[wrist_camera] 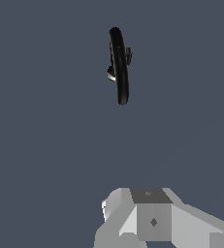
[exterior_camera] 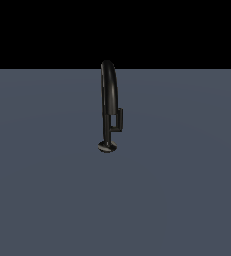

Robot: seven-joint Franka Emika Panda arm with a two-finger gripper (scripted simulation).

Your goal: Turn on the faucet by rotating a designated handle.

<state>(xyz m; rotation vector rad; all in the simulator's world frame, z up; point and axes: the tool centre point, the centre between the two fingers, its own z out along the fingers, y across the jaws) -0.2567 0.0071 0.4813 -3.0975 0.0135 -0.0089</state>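
Observation:
The glossy black faucet stands upright on the grey floor, with an arched spout tube and a small round greyish base. The handle is a short black bar, upright on the exterior view's right of the lower stem and joined to it by a stub. In the wrist view the faucet is seen from above, with the handle poking out beside the tube. My gripper shows only as grey-white blocks at the picture's edge, well away from the faucet. Its fingertips do not show. It is not in the exterior view.
A flat blue-grey floor runs all around the faucet. Beyond its far edge is a black background.

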